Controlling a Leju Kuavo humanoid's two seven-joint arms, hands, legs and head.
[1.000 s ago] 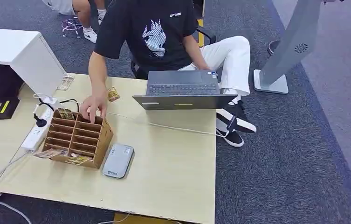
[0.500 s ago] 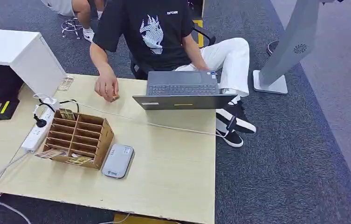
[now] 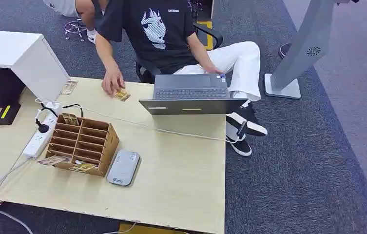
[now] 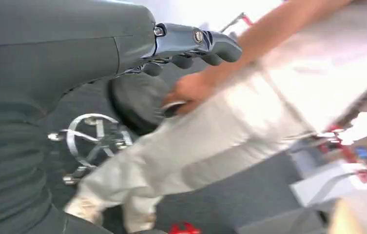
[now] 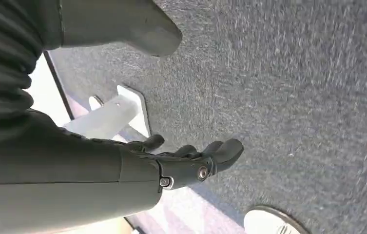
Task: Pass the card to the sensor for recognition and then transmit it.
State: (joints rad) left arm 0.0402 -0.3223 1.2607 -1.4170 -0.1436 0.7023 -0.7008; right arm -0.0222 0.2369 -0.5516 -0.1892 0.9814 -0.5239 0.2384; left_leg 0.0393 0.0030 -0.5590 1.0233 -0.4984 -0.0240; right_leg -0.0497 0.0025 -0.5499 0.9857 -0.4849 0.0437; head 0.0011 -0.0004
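A grey flat sensor (image 3: pixel 123 167) lies on the wooden table (image 3: pixel 181 180), right beside a cardboard sorting rack (image 3: pixel 83 143). Cards sit in the rack's back slot (image 3: pixel 69 119) and stick out at its front (image 3: pixel 52 160). Another card (image 3: pixel 122 95) lies near the laptop, just by a person's hand (image 3: pixel 112 84). My left hand (image 4: pixel 191 44) hangs off the table with its fingers spread and holds nothing; a person's trousers pass behind it. My right hand (image 5: pixel 191 163) hangs over grey carpet, fingers apart, with nothing in it.
An open laptop (image 3: pixel 191 93) stands at the table's far edge, its cable running across the top. A power strip (image 3: pixel 39 136) lies left of the rack, a white cabinet (image 3: pixel 20 58) beyond it. The person sits behind the table. A grey stand (image 3: pixel 298 53) is at the right.
The person's hand left the rack, went to the card by the laptop and touched it, then drew back a little; the card has turned slightly.
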